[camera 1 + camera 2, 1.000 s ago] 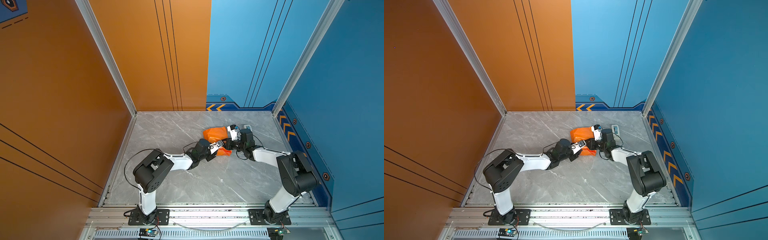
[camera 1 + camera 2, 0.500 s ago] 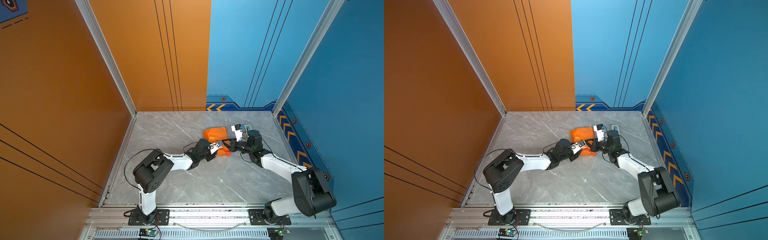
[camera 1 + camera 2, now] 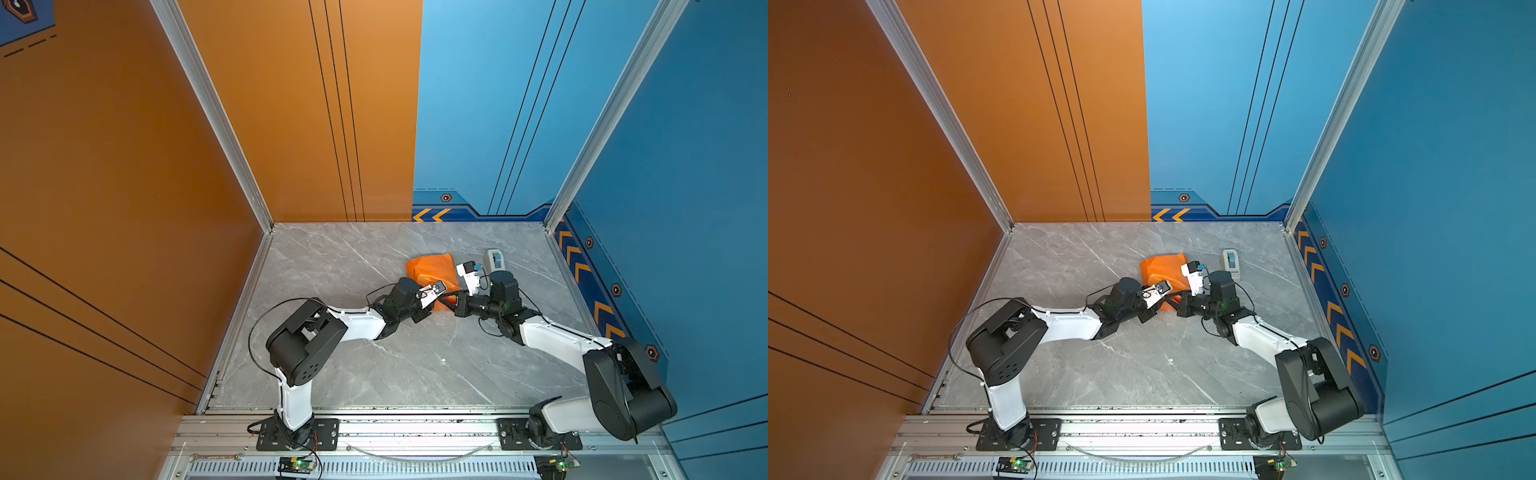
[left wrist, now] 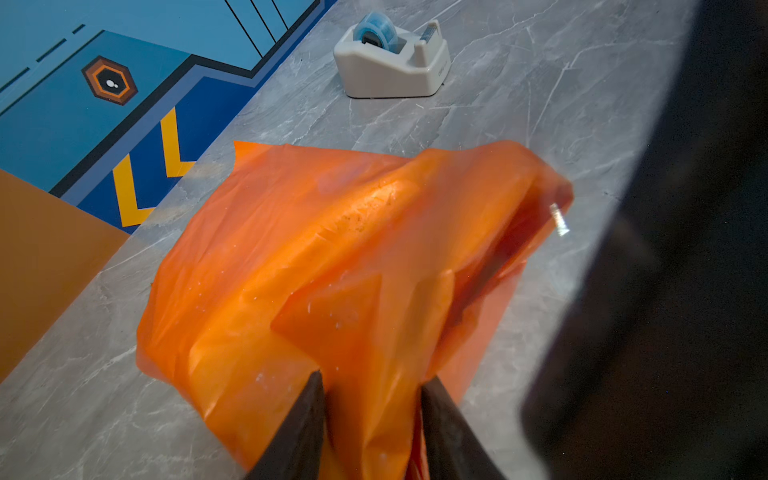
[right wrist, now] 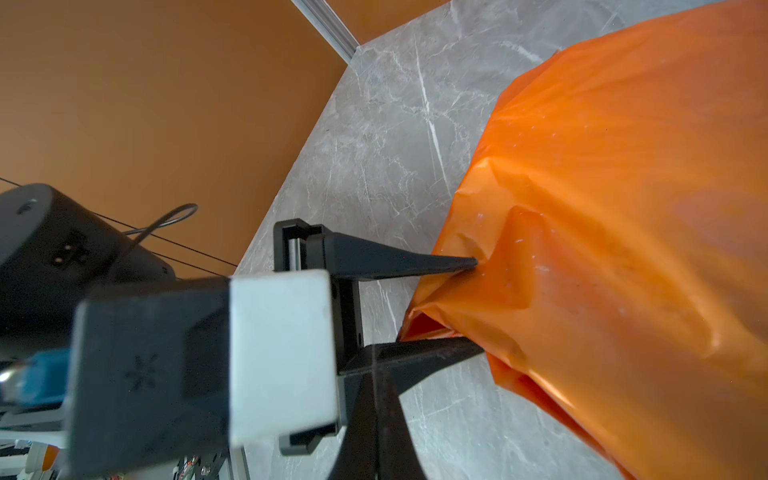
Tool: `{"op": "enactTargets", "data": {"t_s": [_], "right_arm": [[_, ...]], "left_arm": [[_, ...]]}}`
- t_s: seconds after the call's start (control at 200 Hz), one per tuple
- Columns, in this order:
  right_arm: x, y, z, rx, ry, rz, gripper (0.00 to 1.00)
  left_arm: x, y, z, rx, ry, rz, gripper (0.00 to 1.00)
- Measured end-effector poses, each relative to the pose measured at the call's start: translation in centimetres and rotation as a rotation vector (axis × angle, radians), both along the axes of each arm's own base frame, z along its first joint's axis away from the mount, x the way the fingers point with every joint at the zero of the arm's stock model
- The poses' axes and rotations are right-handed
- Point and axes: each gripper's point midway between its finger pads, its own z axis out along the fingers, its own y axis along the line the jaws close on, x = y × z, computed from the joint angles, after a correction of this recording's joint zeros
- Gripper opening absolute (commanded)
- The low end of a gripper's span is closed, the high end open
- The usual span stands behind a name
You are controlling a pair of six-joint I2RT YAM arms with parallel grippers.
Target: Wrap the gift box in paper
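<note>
Where both arms meet, toward the back of the table: an orange bundle, gripped at its near edge.
Table [image 3: 374,365]: grey marble-patterned top, walled in orange on the left and blue on the right.
Left arm [image 3: 357,322]: reaches in low from the front left.
Right arm [image 3: 557,338]: reaches in from the front right, its wrist just beside the left one.
Paper [image 3: 430,268]: glossy orange face outward, creased and folded into a mound lying right of centre near the back.
Gift box: hidden (the paper covers whatever lies beneath it).
Tape dispenser [image 3: 494,259]: white-grey with a blue roll, standing near the paper on its right, not touching it.
Left gripper [image 4: 374,380]: clamped on a fold at the paper's near edge, the fold between its two dark fingers.
Right gripper [image 5: 376,386]: fingers pressed together, the tip close to the left gripper; whether it pinches any paper cannot be told.
</note>
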Motion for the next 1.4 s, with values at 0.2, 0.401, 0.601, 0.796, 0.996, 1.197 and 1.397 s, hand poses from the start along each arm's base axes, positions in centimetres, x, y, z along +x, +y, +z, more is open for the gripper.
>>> {"op": "enactTargets", "data": {"t_s": [0.2,0.401,0.601,0.796,0.996,1.197,1.397], "right_arm": [[1.2,0.1,-2.3,-0.028,0.017,-0.012,0.02],[2.9,0.7,-2.0,-0.014,-0.034,-0.015,0.02],[3.6,0.7,-1.2,-0.013,-0.095,-0.026,0.03],[3.9,0.5,-1.4,-0.027,-0.109,-0.038,0.07],[4.3,-0.1,-1.8,-0.043,-0.114,-0.073,0.09],[4.8,-0.6,-2.0,-0.069,-0.137,-0.094,0.14],[4.6,-0.9,-3.2,-0.134,-0.140,-0.097,0.19]], "left_arm": [[0.0,0.0,0.0,0.000,0.000,0.000,0.39],[0.0,0.0,0.0,0.000,0.000,0.000,0.39],[0.0,0.0,0.0,0.000,0.000,0.000,0.39],[0.0,0.0,0.0,0.000,0.000,0.000,0.39],[0.0,0.0,0.0,0.000,0.000,0.000,0.39],[0.0,0.0,0.0,0.000,0.000,0.000,0.39],[0.0,0.0,0.0,0.001,0.001,0.000,0.39]]}}
